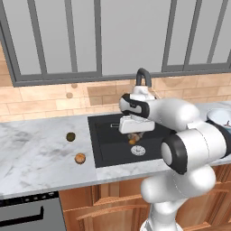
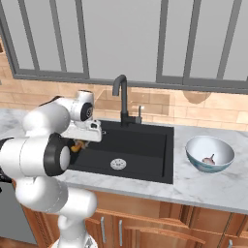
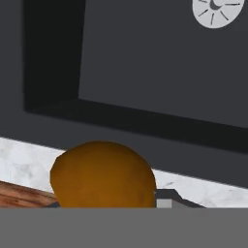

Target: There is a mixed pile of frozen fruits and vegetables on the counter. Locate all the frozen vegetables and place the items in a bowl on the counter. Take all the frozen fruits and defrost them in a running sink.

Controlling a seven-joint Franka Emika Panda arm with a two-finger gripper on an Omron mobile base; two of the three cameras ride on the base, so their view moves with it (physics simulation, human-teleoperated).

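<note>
My gripper (image 1: pixel 133 137) hangs over the left part of the black sink (image 1: pixel 108 149), shut on a small orange ball (image 1: pixel 132 141). In the hand view the orange ball (image 3: pixel 104 174) sits at the bottom, with the sink floor and silver drain (image 3: pixel 216 12) beyond it. In the right base view the gripper (image 2: pixel 77 145) holds the ball (image 2: pixel 76 147) above the sink's left edge. On the counter (image 1: pixel 36 153) left of the sink lie a dark olive ball (image 1: pixel 70 136) and an orange one (image 1: pixel 80 158). The white bowl (image 2: pixel 209 154) stands right of the sink with a small pinkish item (image 2: pixel 209 159) inside.
A black gooseneck faucet (image 2: pixel 120 92) rises behind the sink; no water shows. A brick backsplash stands behind the counter, with grey wall cabinets above. A dark stove edge (image 1: pixel 27 212) sits at the lower left. Wooden cabinets (image 2: pixel 145 223) run below the worktop.
</note>
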